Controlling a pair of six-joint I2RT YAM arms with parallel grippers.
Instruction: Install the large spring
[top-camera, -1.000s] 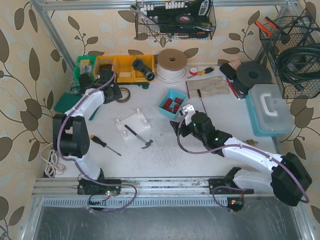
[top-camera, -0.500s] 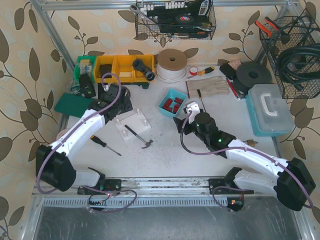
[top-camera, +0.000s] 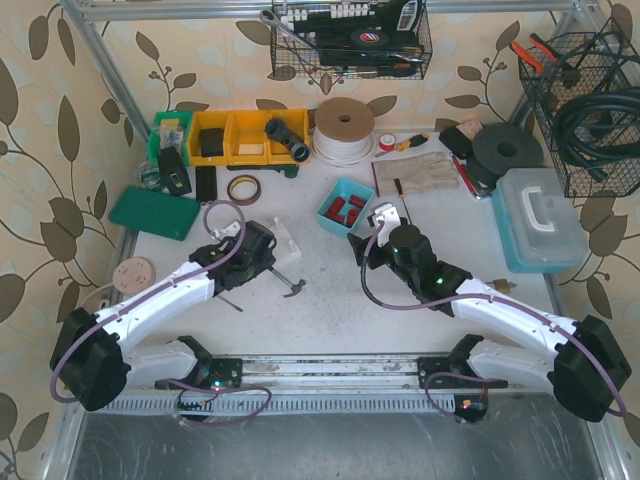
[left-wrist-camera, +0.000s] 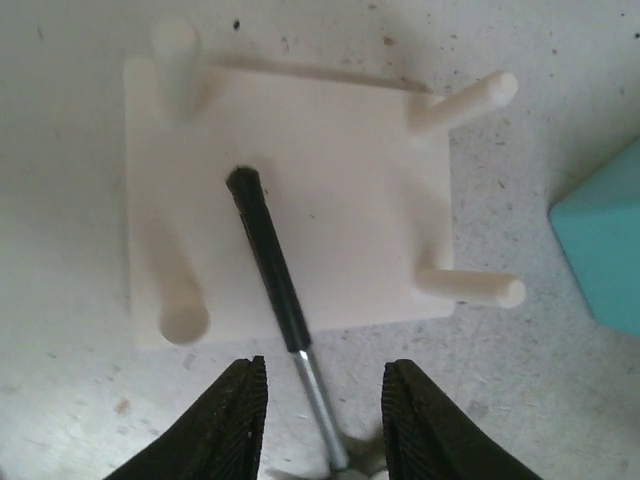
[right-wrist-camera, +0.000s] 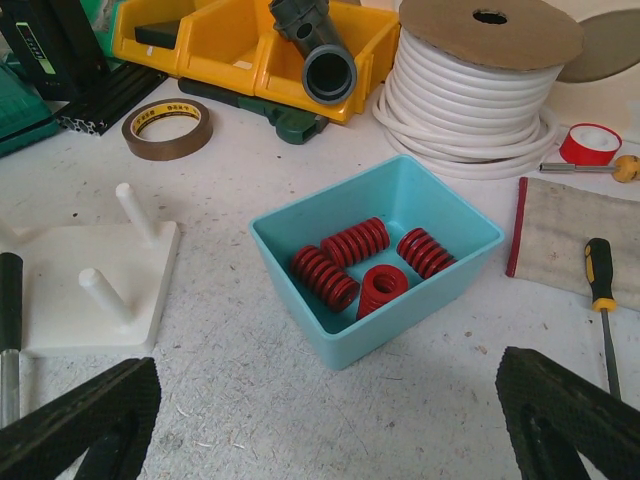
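Note:
Several red springs (right-wrist-camera: 345, 245) lie in a teal bin (right-wrist-camera: 420, 310), which sits at mid-table in the top view (top-camera: 330, 222). A white base (left-wrist-camera: 330, 180) carries two thick pegs on its left and two thin pegs on its right. A hammer's black handle (left-wrist-camera: 268, 250) lies across it. My left gripper (left-wrist-camera: 322, 420) is open and empty well above the hammer, and hides much of the base in the top view (top-camera: 262, 252). My right gripper (right-wrist-camera: 330, 430) is open and empty, just short of the bin's near side.
A brown tape roll (top-camera: 241, 187), yellow bins (top-camera: 235, 135) with a grey pipe fitting and a white cord spool (top-camera: 343, 130) stand at the back. A cloth (top-camera: 415, 172) and a screwdriver (right-wrist-camera: 600, 270) lie right of the bin. A blue toolbox (top-camera: 540, 215) stands far right.
My left arm has swung from the back-left bins forward to the white peg base. My right gripper has shifted slightly toward the teal bin.

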